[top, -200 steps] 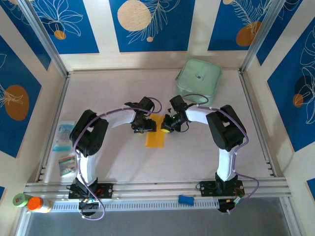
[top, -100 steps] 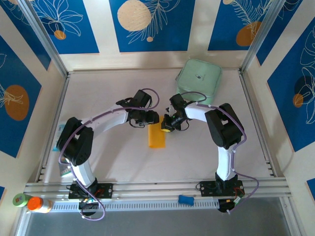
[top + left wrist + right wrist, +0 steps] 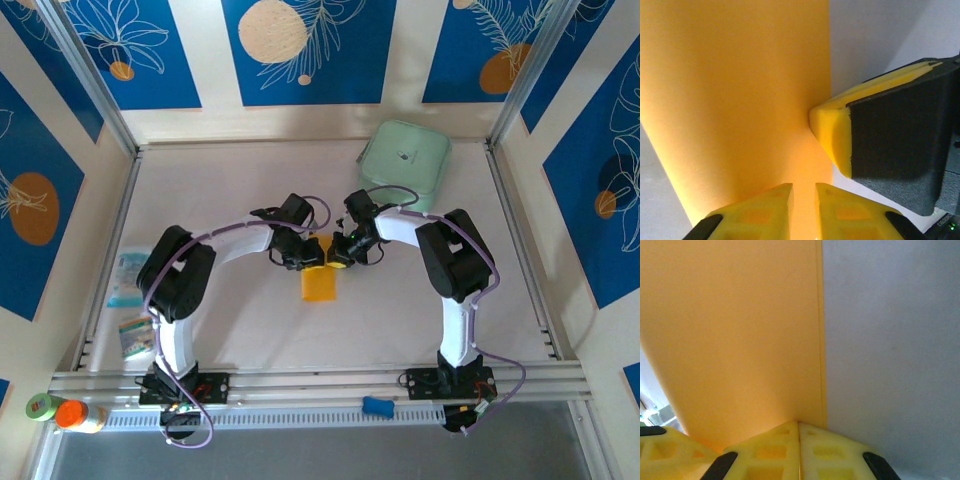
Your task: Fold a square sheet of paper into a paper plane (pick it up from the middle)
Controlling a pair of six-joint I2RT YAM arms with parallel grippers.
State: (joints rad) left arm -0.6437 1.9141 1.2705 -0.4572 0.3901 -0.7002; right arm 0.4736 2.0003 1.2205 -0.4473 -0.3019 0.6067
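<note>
Because both of my wrists hang over its far end, that part of the sheet of paper [image 3: 319,285] is partly hidden from above, and I see mainly its near part, a narrow orange-yellow strip. My left gripper [image 3: 803,194] has its yellow fingers drawn close, with a thin slit between them where the orange shows. Whether they pinch the paper or only stand over it, I cannot tell. My right gripper [image 3: 799,429] is clenched, its two pads touching each other just where the edge of the paper meets them. If a layer is caught between them, it is too hard to make out. In the left wrist view one finger [image 3: 832,132] of the right gripper touches the side edge of the sheet.

Around it, the mint-green case [image 3: 404,160] sits at the far edge of the counter [image 3: 250,330], just right of centre, well apart from the paper. Small printed packets [image 3: 130,278] lie near the left edge.

The sheet lies in the middle of the counter, between my two arms. It is folded, plain and flat. Along its straight long side a second thin line runs, as of two layers.
</note>
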